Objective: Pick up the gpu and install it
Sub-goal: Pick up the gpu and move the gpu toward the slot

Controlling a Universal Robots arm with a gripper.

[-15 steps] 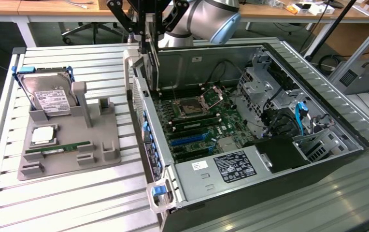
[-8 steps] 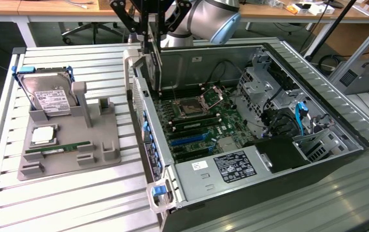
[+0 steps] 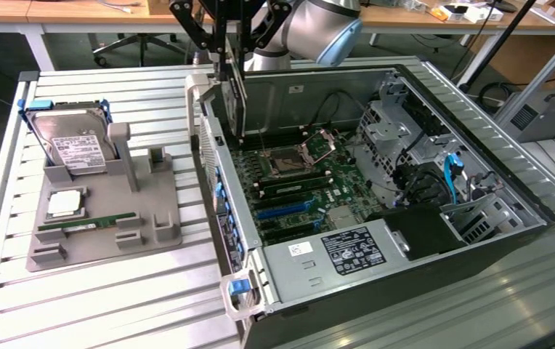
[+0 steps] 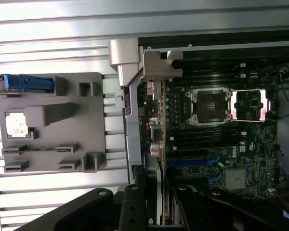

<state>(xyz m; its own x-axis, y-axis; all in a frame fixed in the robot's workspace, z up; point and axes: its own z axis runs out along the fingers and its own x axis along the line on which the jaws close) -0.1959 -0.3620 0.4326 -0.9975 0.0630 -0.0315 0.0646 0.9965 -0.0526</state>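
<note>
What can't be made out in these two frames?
- The gpu contact edge: too dark in the exterior view; edge-on in the wrist view, with the gripper linkage in front.
- Height of the card above the blue slots: neither view settles it.
- Hard drive label text: too small in the exterior view.
- Upper arm: cut off by the exterior view's top edge.
</note>
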